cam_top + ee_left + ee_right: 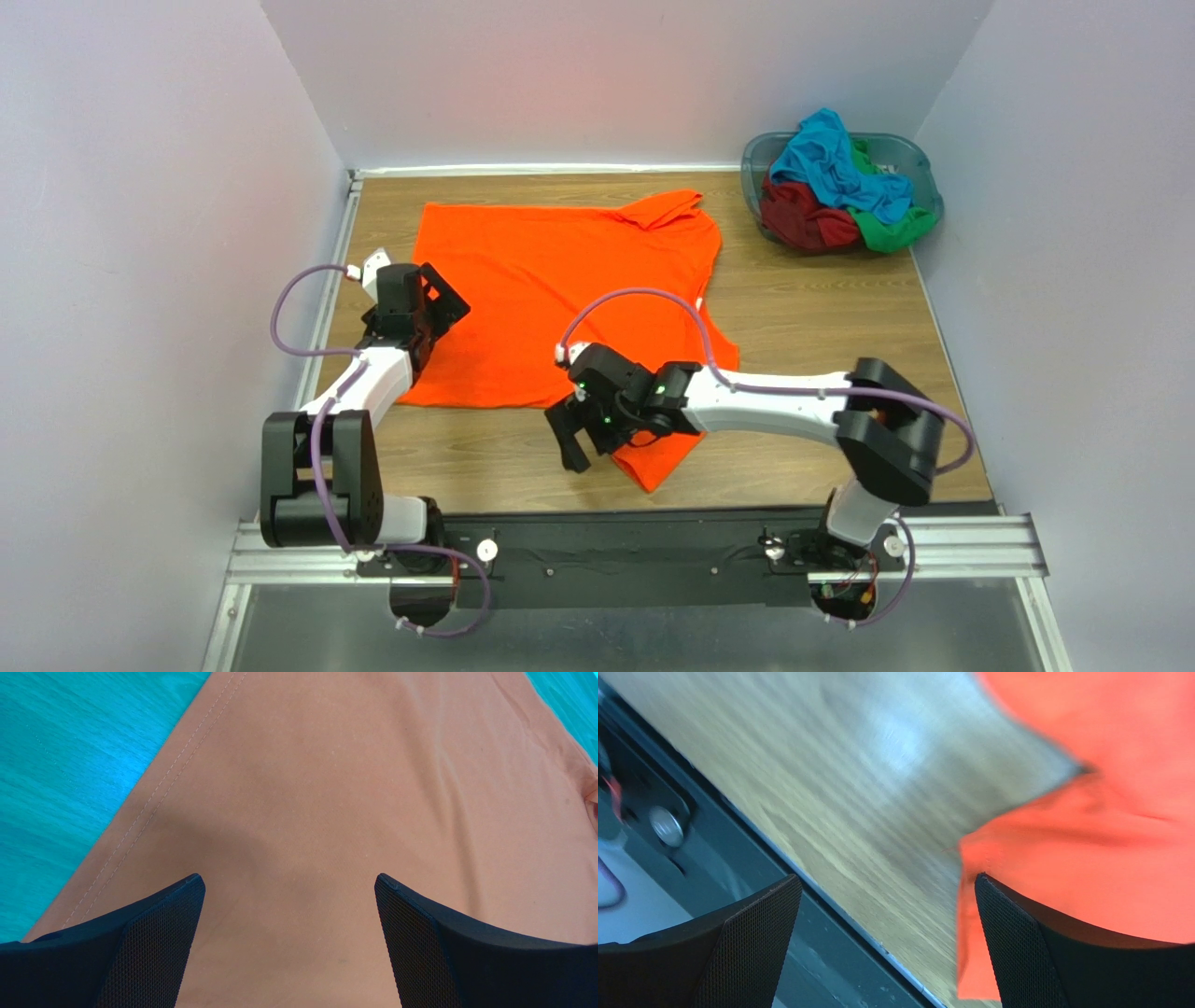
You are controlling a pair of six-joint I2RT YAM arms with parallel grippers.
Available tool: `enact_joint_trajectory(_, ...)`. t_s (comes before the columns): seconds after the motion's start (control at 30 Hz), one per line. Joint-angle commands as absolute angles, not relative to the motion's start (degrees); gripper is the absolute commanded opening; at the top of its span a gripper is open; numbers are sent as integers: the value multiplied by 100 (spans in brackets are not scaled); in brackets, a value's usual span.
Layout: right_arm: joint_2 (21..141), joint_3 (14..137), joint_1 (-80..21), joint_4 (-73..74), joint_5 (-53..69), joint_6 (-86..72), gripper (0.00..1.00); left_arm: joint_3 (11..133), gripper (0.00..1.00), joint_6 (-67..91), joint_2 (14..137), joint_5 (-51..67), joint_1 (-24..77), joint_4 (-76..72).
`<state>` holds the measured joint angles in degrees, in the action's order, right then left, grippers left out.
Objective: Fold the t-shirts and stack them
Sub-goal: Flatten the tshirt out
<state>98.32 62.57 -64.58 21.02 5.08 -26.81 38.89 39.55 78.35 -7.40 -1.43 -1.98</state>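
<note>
The orange t-shirt (561, 287) lies spread flat on the wooden table, with one sleeve (657, 459) reaching toward the near edge. My left gripper (449, 301) hovers open over the shirt's left edge; in the left wrist view only orange cloth (337, 798) shows between the left gripper's (288, 877) fingers. My right gripper (570, 437) is open beside the near sleeve, over bare wood. In the right wrist view the orange cloth (1102, 812) lies behind the right finger (1018, 945) of the right gripper (888, 877). Turquoise (831, 157), dark red (800, 217) and green (891, 227) t-shirts lie crumpled in the basket.
The grey-blue plastic basket (917, 157) stands at the back right corner. White walls close in the table on three sides. A black mounting rail (631, 539) runs along the near edge, seen close under the right gripper as the rail (661, 822).
</note>
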Motion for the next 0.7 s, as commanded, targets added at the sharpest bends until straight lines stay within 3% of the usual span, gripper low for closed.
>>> enact_joint_trajectory(0.0, 9133, 6100, -6486, 2206, -657, -2944, 100, 3990, 98, 4060, 7673, -967, -167, -158)
enact_joint_trajectory(0.43, 9219, 5450, -4713, 2426, -1265, -2654, 100, 3859, 98, 4078, 7989, -932, -176, -211)
enact_joint_trajectory(0.67, 9255, 4817, -4526, 2417, -1020, -3164, 100, 3762, 98, 4078, 8024, -1028, -184, -79)
